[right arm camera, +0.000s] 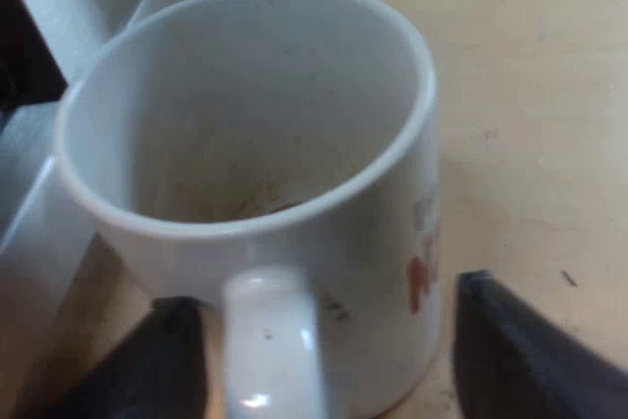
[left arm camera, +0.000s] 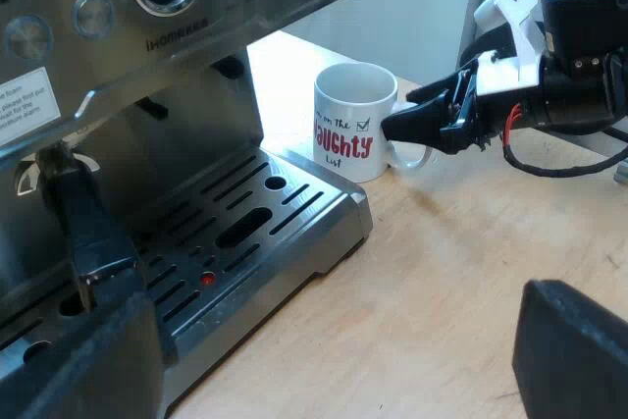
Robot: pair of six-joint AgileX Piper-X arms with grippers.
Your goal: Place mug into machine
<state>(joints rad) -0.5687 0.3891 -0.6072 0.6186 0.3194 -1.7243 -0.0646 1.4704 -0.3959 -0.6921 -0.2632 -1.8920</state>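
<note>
Two fingers of the right gripper [right arm camera: 324, 326] stand apart, one on each side of the handle of the mug [right arm camera: 250, 144]; they are not yet clamped on it. The left wrist view confirms the right gripper [left arm camera: 404, 115] at the mug's handle.

1. Location of the mug [left arm camera: 355, 120]: upright on the desk [left arm camera: 461, 272], just beside the outer corner of the drip tray [left arm camera: 294, 233] of the espresso machine [left arm camera: 147, 36]. It is not on the tray. The mug holds no liquid; faint residue shows on its floor.

2. Left gripper [left arm camera: 334, 350]: fingers wide apart, holding nothing, near the front of the drip tray.

3. Step in hand, as judged: the grasp. The approach looks complete and the closing has not been made.

4. Next move, as judged: close the fingers on the handle, lift enough to clear the tray's raised edge, carry the mug over the slotted grate and set it down flat beneath the outlet. Keep the mug upright. Mind the holder's dark handle [left arm camera: 83, 233] projecting from the machine's front.
</note>
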